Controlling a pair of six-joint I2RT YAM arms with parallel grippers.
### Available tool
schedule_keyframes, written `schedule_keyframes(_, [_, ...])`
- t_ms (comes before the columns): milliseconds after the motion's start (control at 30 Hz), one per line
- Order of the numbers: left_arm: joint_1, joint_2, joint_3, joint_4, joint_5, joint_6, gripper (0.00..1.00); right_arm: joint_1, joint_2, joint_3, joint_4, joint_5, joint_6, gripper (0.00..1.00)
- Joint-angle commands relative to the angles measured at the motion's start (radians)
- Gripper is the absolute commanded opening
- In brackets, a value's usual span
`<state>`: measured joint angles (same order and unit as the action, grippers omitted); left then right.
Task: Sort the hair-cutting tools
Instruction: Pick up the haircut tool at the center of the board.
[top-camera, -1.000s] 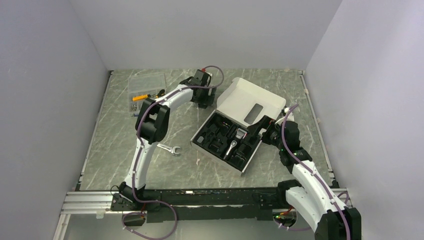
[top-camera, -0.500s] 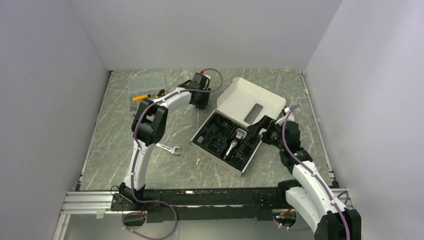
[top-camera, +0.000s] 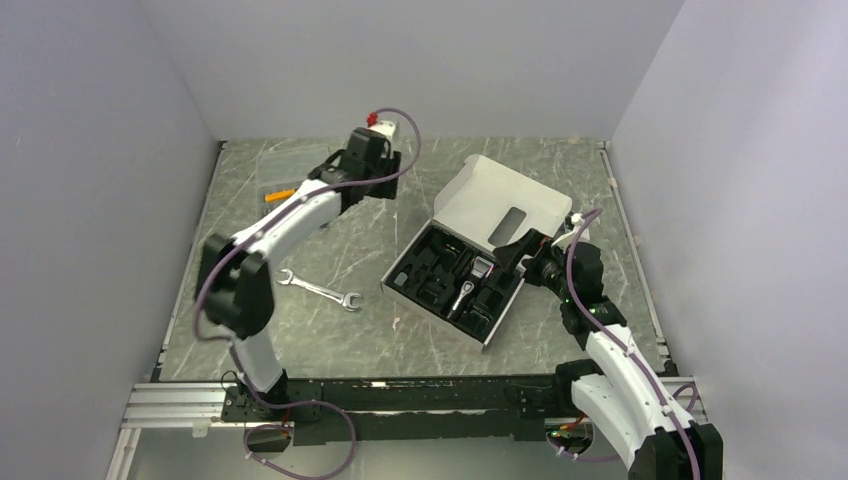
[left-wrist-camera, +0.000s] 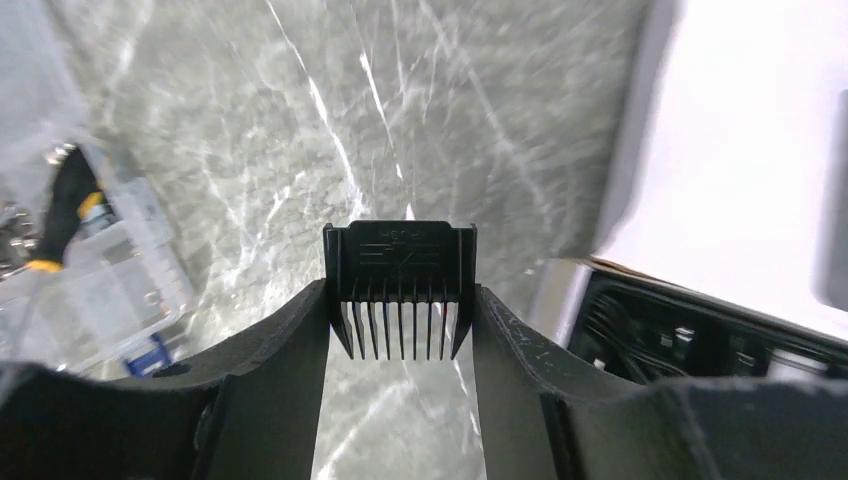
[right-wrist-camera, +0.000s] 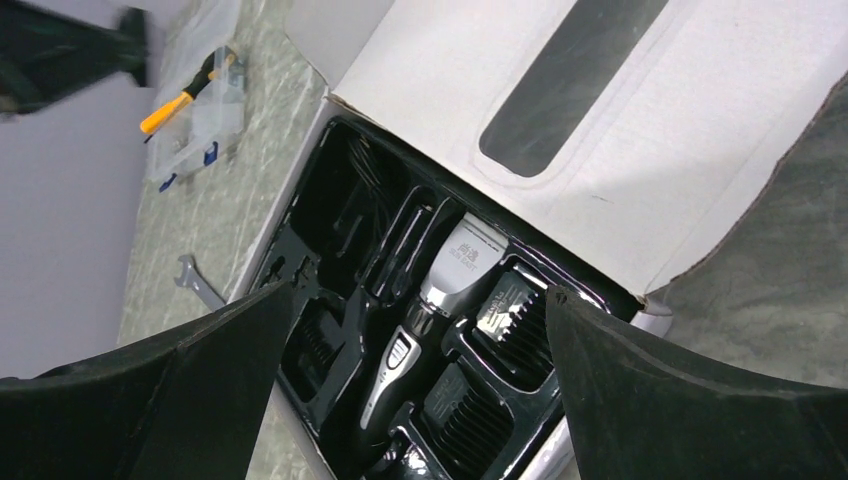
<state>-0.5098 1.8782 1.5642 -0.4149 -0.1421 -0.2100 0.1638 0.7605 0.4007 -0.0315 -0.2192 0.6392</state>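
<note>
You had one black comb attachment (left-wrist-camera: 400, 262) clamped between the fingers of the left gripper (left-wrist-camera: 400, 300), pinched by its two sides with its teeth pointing back toward the wrist. It hung clear of the marble tabletop (top-camera: 350, 340), over the far part, between the clear organizer box (left-wrist-camera: 110, 270) on one side and the white lid (top-camera: 480, 200) of the open case on the other. The hair clipper (right-wrist-camera: 440, 285) lay in the case's black tray (top-camera: 400, 270), silver head toward the lid, with more comb attachments (right-wrist-camera: 510, 315) seated in the pockets just beside it (how many in all, I could not tell). Your right gripper (right-wrist-camera: 420, 292) hovered above the tray's right side with its jaws spread wide and nothing between them. A silver wrench (top-camera: 320, 291) lay flat on the tabletop left of the case, with one end close to its corner. An orange-handled tool (right-wrist-camera: 185, 90) rested on the organizer box near the far left corner.
</note>
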Motion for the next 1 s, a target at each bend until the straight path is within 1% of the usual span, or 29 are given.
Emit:
schedule_keyframes(0, [-0.036,-0.256,-0.115,0.011,0.011,-0.089,0.32,-0.004,-0.003,-0.019,0.12,-0.045,0.025,0.99])
schedule_keyframes(100, [-0.147,-0.363,-0.237,-0.017,-0.011,-0.142,0.33,-0.005,0.0,-0.037,0.129,-0.046,0.036,0.99])
schedule_keyframes(200, [-0.24,-0.444,-0.369,-0.025,-0.032,-0.217,0.33,-0.005,-0.003,-0.058,0.089,0.004,0.042,0.99])
schedule_keyframes(333, [-0.292,-0.576,-0.554,0.002,-0.037,-0.316,0.33,-0.006,-0.064,-0.08,0.003,0.053,0.066,1.0])
schedule_keyframes(433, [-0.322,-0.699,-0.642,0.031,-0.05,-0.366,0.32,-0.006,-0.154,-0.103,-0.056,0.075,0.084,1.0])
schedule_keyframes(500, [-0.35,-0.746,-0.676,0.044,-0.047,-0.398,0.31,-0.005,-0.214,-0.117,-0.096,0.087,0.102,1.0])
schedule_keyframes(633, [-0.402,-0.756,-0.695,0.077,-0.033,-0.43,0.31,-0.003,-0.294,-0.153,-0.196,0.132,0.154,1.0])
schedule_keyframes(733, [-0.428,-0.722,-0.691,0.103,-0.015,-0.437,0.32,-0.003,-0.335,-0.219,-0.221,0.149,0.221,1.0])
schedule_keyframes(833, [-0.433,-0.685,-0.677,0.119,0.007,-0.44,0.32,-0.002,-0.355,-0.283,-0.191,0.102,0.306,0.99])
schedule_keyframes(967, [-0.434,-0.643,-0.664,0.143,0.025,-0.439,0.32,0.006,-0.387,-0.342,-0.111,0.036,0.383,0.98])
